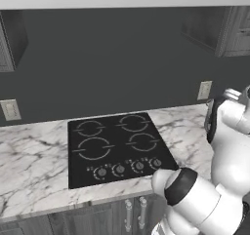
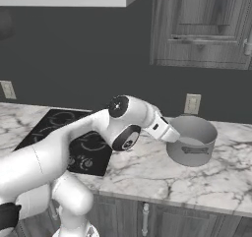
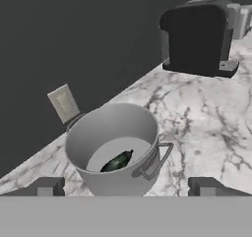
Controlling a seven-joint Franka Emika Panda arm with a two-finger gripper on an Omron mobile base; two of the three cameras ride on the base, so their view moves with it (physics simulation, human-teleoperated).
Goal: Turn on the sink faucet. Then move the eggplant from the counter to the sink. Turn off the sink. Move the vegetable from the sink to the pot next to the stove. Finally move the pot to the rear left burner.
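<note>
Eggplant (image 3: 117, 161) lies inside the grey pot (image 3: 98, 133) near the marble surface's (image 3: 197, 118) back edge; end effector (image 3: 126, 187) released, fingertips straddling the pot; black coffee machine (image 3: 197, 37) beyond; wall outlet (image 3: 63, 103) behind.

Eggplant (image 3: 118, 161) inside pot (image 3: 93, 133); pot on counter (image 2: 197, 182) right of stove (image 1: 117, 146) (outlet (image 2: 192, 103) behind).

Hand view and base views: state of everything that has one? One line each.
pot: upright on the counter, right of the stove, not on a burner
eggplant: lying inside the pot
gripper: open, empty, close before the pot
stove: all four burners bare
coffee machine: upright at the back wall
lower cabinet doors: shut
</note>
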